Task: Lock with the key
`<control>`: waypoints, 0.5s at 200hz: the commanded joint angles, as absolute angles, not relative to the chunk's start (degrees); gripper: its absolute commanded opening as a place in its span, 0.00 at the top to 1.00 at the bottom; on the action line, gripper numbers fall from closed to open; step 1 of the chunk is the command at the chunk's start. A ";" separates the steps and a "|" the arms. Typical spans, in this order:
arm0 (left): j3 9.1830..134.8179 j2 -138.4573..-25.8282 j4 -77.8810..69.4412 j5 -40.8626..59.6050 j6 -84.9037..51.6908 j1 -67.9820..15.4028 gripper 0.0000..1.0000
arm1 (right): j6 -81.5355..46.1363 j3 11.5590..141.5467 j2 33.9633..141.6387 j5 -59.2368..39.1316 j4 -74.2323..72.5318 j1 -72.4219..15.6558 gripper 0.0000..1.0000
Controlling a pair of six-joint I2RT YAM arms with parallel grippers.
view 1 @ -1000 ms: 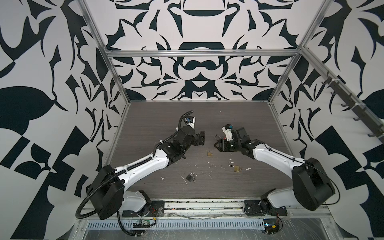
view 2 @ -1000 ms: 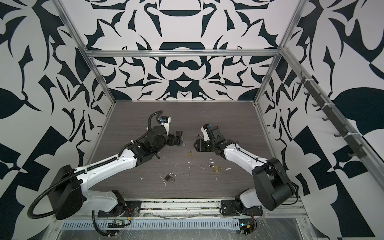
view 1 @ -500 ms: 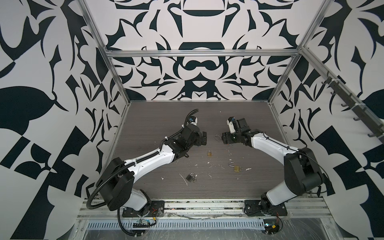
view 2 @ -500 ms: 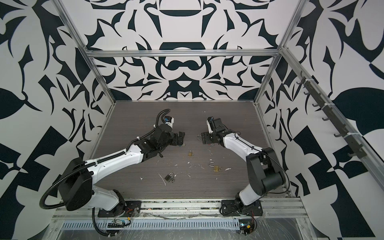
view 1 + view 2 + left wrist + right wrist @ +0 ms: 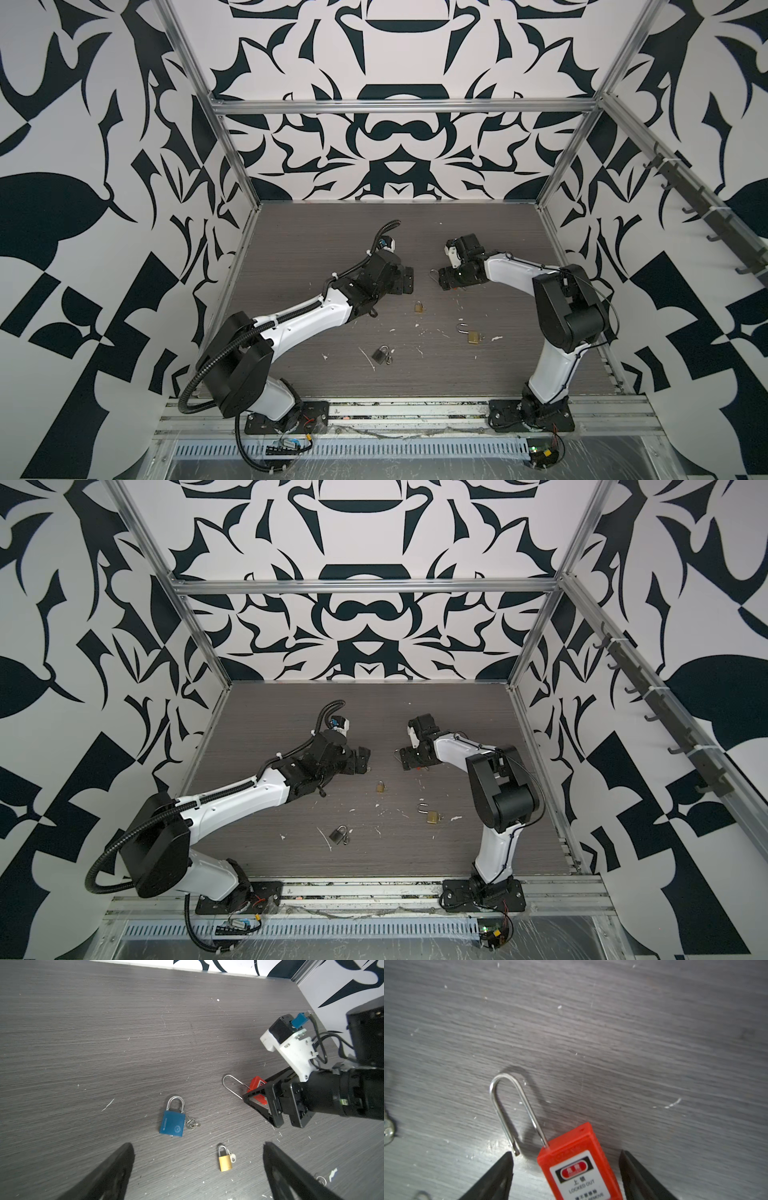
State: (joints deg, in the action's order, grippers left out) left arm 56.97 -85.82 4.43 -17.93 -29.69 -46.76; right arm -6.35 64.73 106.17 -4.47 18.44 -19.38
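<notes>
we are at the grasping step: our right tool (image 5: 565,1153) straddles the body of the red padlock (image 5: 579,1165), which lies flat on the worktop (image 5: 633,1043) with its shackle (image 5: 503,1120) sprung open. the jaws stand apart with a gap on either side, gripping nothing. our left tool (image 5: 198,1144) hangs wide open and empty. next, we judge, the right tool must close on the body so the shackle can be pressed home; its key we cannot see
</notes>
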 commanded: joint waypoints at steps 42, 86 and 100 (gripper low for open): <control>58.75 -85.84 6.80 -19.07 -31.03 -46.45 0.01 | -9.95 66.29 106.54 -10.45 21.23 -20.20 0.29; 57.49 -83.72 7.64 -20.71 -30.84 -46.32 0.01 | -15.04 64.35 105.11 -11.37 21.27 -25.04 0.30; 57.46 -83.45 8.06 -20.83 -30.85 -46.32 0.01 | -16.53 63.89 104.06 -10.24 21.27 -26.03 0.31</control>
